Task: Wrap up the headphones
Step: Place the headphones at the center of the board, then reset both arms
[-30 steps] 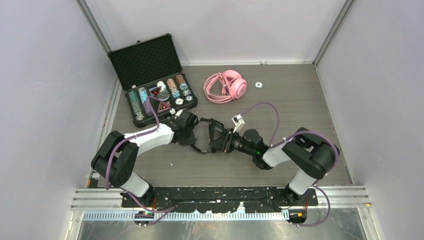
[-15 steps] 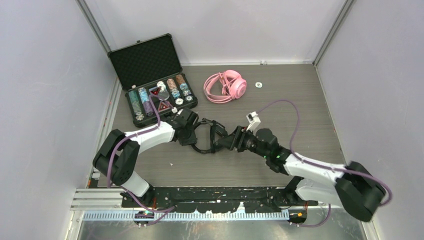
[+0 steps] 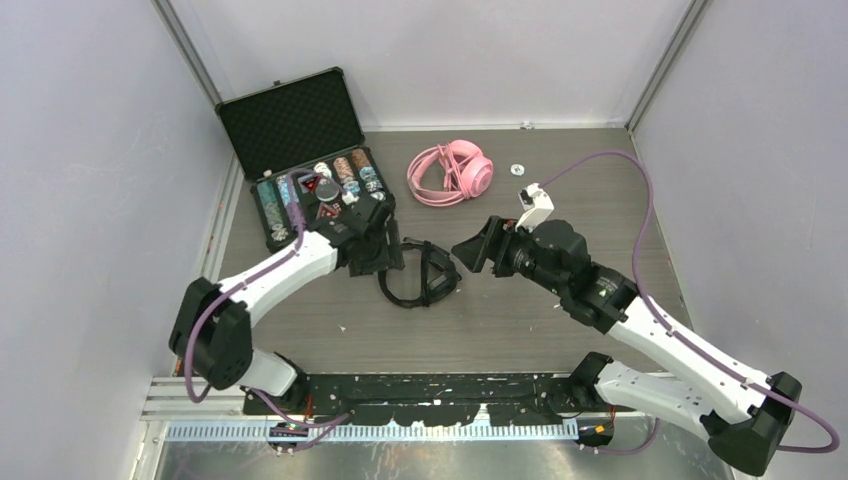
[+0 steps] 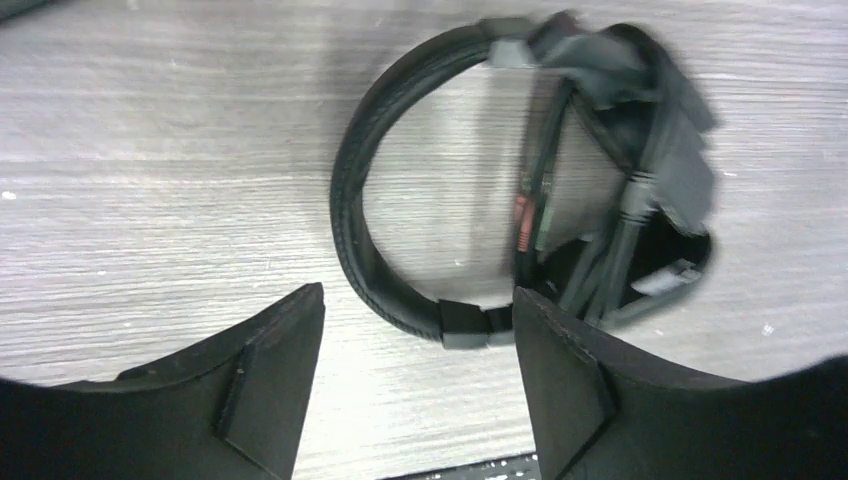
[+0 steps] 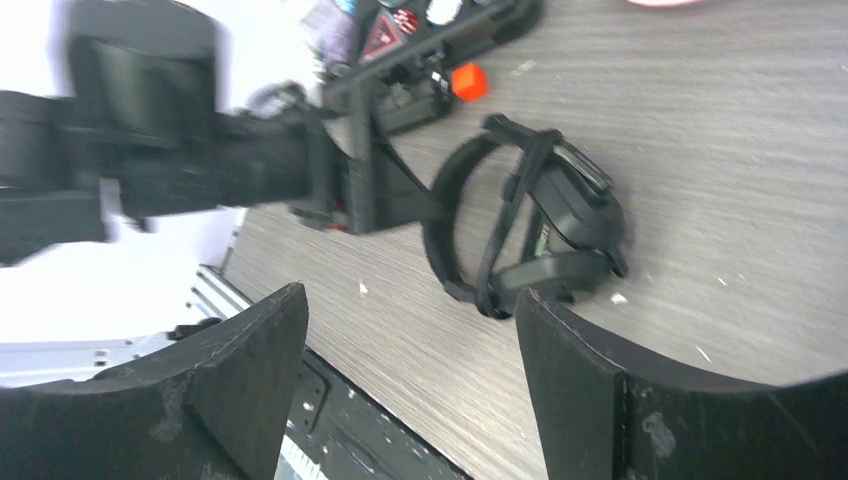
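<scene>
Grey wood-grain table (image 3: pixel 600 180) fills the middle of the top view, walled on three sides. Right arm (image 3: pixel 650 330) stretches from lower right up toward centre. Right tool (image 5: pixel 410 292) stands wide, nothing between its fingers, and faces the black headset from the right with bare table between. Left arm (image 3: pixel 270 285) runs from lower left up to centre-left. Left tool (image 4: pixel 418 293) has its jaws well apart and holds nothing; it sits just beside the headband's left side, contact not clear. Black case (image 3: pixel 290 125) at upper left, lid propped open, tray packed with rows of round chips. Pink headphones (image 3: pixel 455 172) lie upper centre, right of the case, cable bundled against them, well apart from both tools. Black headphones (image 3: pixel 437 277) lie flat at centre of the table between the two tools, headband loop to the left, earcups to the right; thin dark cords cross the earcups, blurred in the left wrist view. Small white disc (image 3: pixel 518 169) sits just right of the pink set.
</scene>
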